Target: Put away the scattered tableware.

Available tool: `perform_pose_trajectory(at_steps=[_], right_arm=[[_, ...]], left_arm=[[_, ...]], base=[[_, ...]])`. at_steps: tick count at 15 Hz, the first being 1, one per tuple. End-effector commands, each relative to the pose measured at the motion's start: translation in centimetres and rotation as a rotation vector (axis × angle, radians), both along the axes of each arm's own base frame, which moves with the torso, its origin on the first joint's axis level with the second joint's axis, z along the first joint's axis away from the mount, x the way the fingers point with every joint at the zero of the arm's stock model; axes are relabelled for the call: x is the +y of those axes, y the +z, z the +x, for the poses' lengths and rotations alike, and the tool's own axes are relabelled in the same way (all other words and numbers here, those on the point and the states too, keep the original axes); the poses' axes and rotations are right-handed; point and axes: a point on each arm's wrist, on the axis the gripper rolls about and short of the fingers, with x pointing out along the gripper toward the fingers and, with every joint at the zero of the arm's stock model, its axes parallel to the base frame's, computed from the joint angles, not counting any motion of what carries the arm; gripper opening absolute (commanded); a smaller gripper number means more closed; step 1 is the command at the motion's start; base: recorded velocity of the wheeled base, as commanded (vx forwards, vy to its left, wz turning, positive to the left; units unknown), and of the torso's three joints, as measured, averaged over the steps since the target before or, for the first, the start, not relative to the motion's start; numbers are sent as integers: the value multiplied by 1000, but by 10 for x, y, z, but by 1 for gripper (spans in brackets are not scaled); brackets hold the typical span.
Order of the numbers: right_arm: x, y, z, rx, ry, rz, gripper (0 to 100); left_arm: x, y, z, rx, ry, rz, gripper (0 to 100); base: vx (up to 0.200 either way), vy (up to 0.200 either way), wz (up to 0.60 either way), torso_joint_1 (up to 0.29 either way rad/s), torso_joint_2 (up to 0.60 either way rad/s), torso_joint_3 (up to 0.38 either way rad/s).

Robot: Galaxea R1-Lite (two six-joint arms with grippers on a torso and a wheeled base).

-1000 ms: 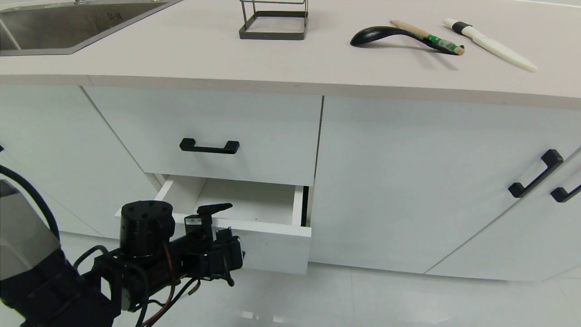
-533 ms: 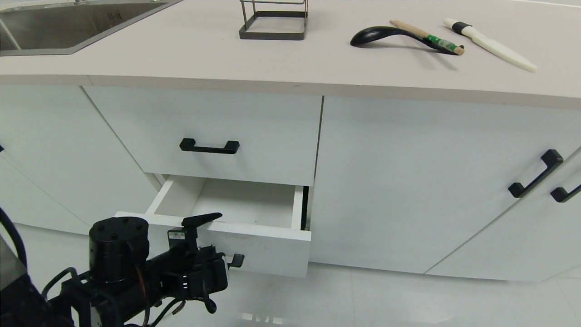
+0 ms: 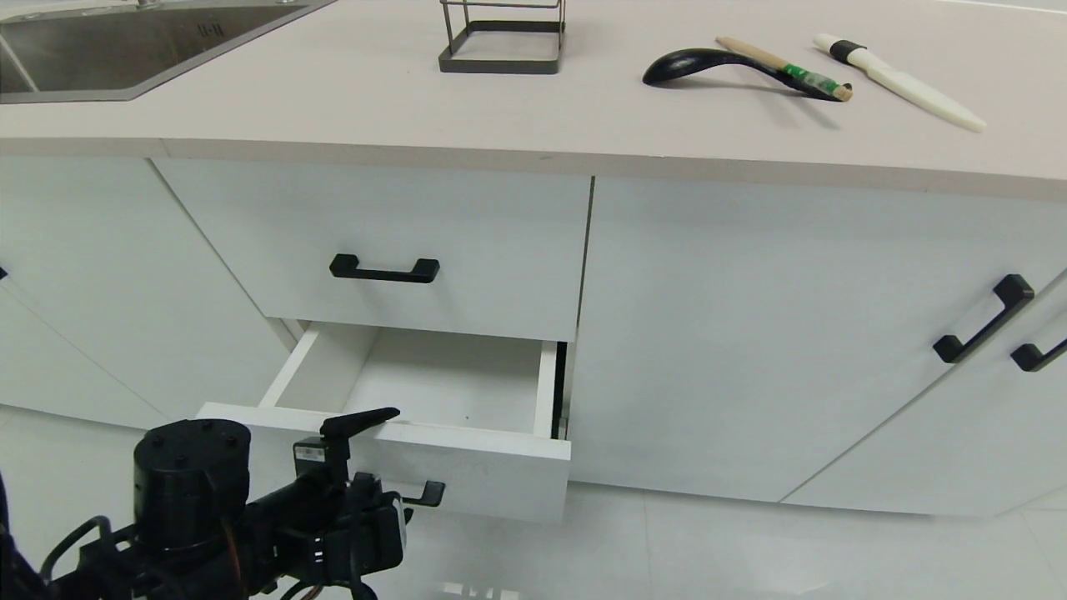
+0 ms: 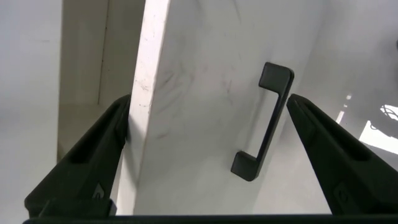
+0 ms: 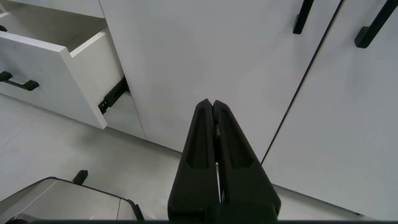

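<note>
The drawer [image 3: 483, 471] comes farther out, left pincer [image 4: 208, 102] spread wide astride its front; room opens for the black spoon [image 3: 692, 62].

Head looks down; wrists (lower) share drawer [image 3: 492, 471].

Sink [image 3: 125, 50]: we see one corner only, since the top and left edges cut off the rest.
Rack [image 3: 500, 52]: its upper part runs past the top edge.
Lower drawer handle [image 3: 429, 493]: from the head view we see one end, and the left gripper [image 4: 208, 102] covers the rest.
Drawer [image 3: 433, 387]: its front panel hides the near strip of the floor from us.
Door handle [image 3: 1038, 354]: cut off by the right edge.
Black spoon [image 3: 700, 62] and wooden stick [image 3: 754, 52]: they cross, but we cannot tell which lies on top.
</note>
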Motion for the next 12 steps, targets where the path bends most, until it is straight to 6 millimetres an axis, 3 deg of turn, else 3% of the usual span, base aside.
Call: perform_pose_trajectory(at_steps=[1, 12], right_arm=[[0, 0, 0, -1, 0, -1, 0], [0, 0, 0, -1, 2, 0, 0]], left_arm=[[2, 2, -6, -2, -8, -2, 100], [4, 5, -27, 6, -57, -25, 100]], base=[[0, 0, 0, 0, 0, 0], [0, 0, 0, 0, 0, 0]])
